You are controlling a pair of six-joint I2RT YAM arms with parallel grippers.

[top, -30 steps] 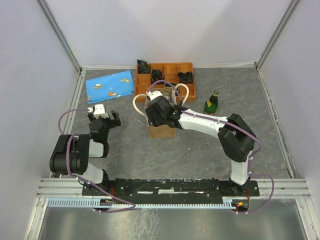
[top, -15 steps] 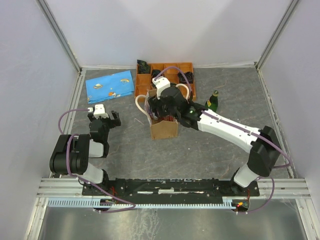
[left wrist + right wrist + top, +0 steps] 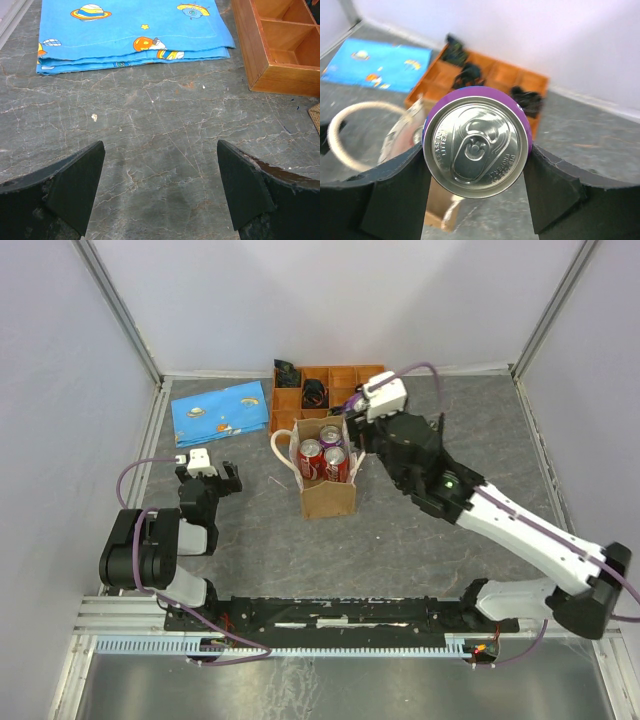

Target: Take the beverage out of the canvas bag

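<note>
Canvas bag (image 3: 328,500) holding red and purple cans (image 3: 312,462), right tool (image 3: 476,159) gripping another purple can (image 3: 476,139)

Bare surface (image 3: 330,560) is lying open from 5 to 8 o'clock of the canvas bag (image 3: 328,498), reaching the spread left fingers (image 3: 75,185) at 9. The tray (image 3: 347,378) is blocking 12 o'clock, the blue cloth (image 3: 220,412) is lying at 10, and the right arm (image 3: 500,520) is crossing 2 to 4. Two red cans (image 3: 311,462) and a purple can are filling the bag's mouth, with the right fingers (image 3: 555,190) clamping another purple can (image 3: 476,141) at its 1 o'clock corner.
</note>
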